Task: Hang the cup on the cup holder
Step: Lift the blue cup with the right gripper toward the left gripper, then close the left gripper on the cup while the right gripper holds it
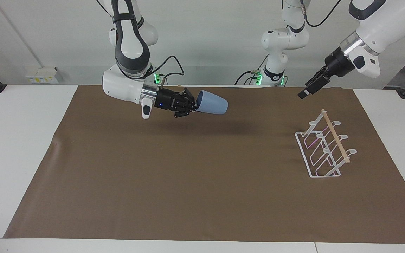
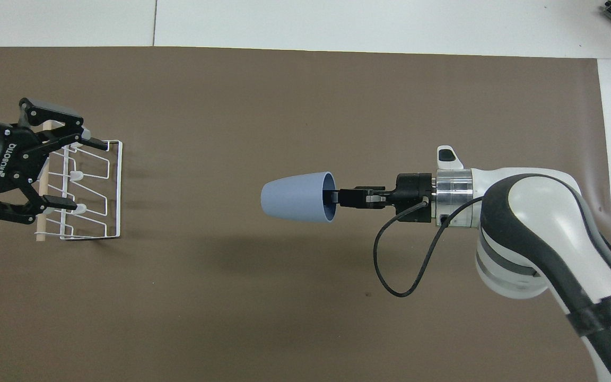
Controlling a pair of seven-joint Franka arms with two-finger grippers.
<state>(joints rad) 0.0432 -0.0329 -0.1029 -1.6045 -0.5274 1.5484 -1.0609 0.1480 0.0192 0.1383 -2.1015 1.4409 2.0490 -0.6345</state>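
The light blue cup (image 1: 212,102) (image 2: 295,197) hangs on its side in the air over the brown mat, its base pointing toward the left arm's end of the table. My right gripper (image 1: 196,104) (image 2: 335,197) is shut on its rim, with one finger inside the mouth. The white wire cup holder (image 1: 336,136) (image 2: 120,191) with a wooden rod stands on the mat toward the left arm's end. My left gripper (image 1: 303,94) (image 2: 84,174) hovers open and empty, high over the cup holder.
A brown mat (image 1: 202,182) covers most of the white table (image 1: 19,140). A black cable (image 2: 406,265) loops from the right wrist. Only the cup holder stands on the mat.
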